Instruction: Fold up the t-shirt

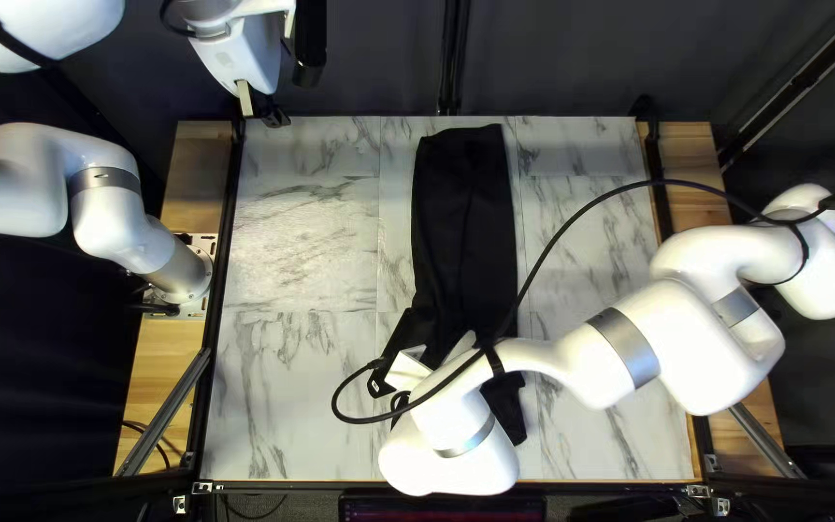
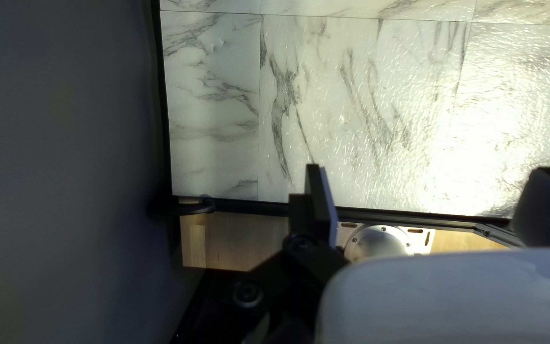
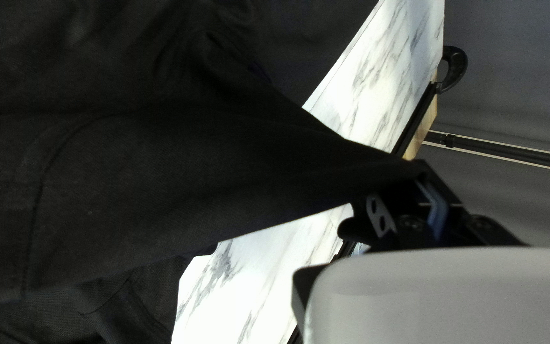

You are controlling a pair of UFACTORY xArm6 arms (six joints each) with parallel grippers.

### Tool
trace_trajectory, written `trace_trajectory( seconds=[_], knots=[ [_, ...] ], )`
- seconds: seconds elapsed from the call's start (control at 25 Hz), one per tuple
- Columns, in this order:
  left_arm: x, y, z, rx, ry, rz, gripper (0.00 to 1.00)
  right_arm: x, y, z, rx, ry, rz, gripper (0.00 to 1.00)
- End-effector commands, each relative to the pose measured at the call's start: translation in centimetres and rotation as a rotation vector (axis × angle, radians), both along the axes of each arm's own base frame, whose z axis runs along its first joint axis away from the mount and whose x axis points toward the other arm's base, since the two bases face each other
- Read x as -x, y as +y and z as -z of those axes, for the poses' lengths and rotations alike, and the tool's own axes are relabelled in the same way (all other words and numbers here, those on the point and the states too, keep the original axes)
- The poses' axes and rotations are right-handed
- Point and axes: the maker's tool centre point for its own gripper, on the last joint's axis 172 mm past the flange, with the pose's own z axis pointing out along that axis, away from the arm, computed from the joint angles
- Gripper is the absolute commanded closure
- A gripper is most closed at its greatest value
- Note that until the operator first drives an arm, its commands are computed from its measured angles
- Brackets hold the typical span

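Black fabric is making up the t-shirt [image 1: 466, 213], which is lying lengthwise on the marbled desk [image 1: 302, 387], running from the desk's far edge toward its near edge in a long, narrow strip. Over the desk's nearer part, my right arm [image 1: 572, 372] is covering a good stretch of the t-shirt, so part of its near end is hiding from the top left view; most of the t-shirt is showing beyond the arm. A black cable [image 1: 572, 217] is looping above the desk and crossing over that same stretch.

My right hand [image 1: 377, 386] is grasping the t-shirt above the desk's nearer part, pinching one corner. Cloth is stretching taut toward the fingertips in the right wrist view and partly masking them, while a seam [image 3: 38, 191] is curving across it. How many layers the hand is pinching, I cannot tell.

My left hand [image 1: 265, 111] is hanging released above the desk's far left corner, its fingers standing wide apart in the left wrist view. The left arm [image 1: 26, 193] is passing out of sight beyond the top left view's edge. At the desk's near edge, a screen [image 1: 442, 507] is showing only partly, the rest being cut off.
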Motion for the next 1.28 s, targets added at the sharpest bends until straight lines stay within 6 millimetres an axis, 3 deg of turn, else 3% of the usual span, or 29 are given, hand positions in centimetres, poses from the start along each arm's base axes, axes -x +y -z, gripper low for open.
trace_trajectory(
  seconds=[0.04,0.12,0.28,0.44,0.88,1.28],
  knots=[
    [0.0,0.0,0.0,0.000,0.000,0.000,0.00,3.1,-1.1,-0.4,-0.128,-0.111,-0.009,1.00],
    [0.0,0.0,0.0,0.000,0.000,0.000,0.00,4.0,-1.5,-0.5,-0.138,-0.114,-0.037,1.00],
    [0.0,0.0,0.0,0.000,0.000,0.000,0.00,3.7,-1.3,-0.2,-0.162,-0.131,-0.104,1.00],
    [0.0,0.0,0.0,0.000,0.000,0.000,0.00,1.7,0.1,1.2,-0.195,-0.182,-0.146,1.00],
    [0.0,0.0,0.0,0.000,0.000,0.000,0.00,-2.1,2.6,1.6,-0.214,-0.304,-0.274,1.00],
    [0.0,0.0,0.0,0.000,0.000,0.000,0.00,-7.2,6.0,4.2,-0.232,-0.366,-0.427,1.00]
  ],
)
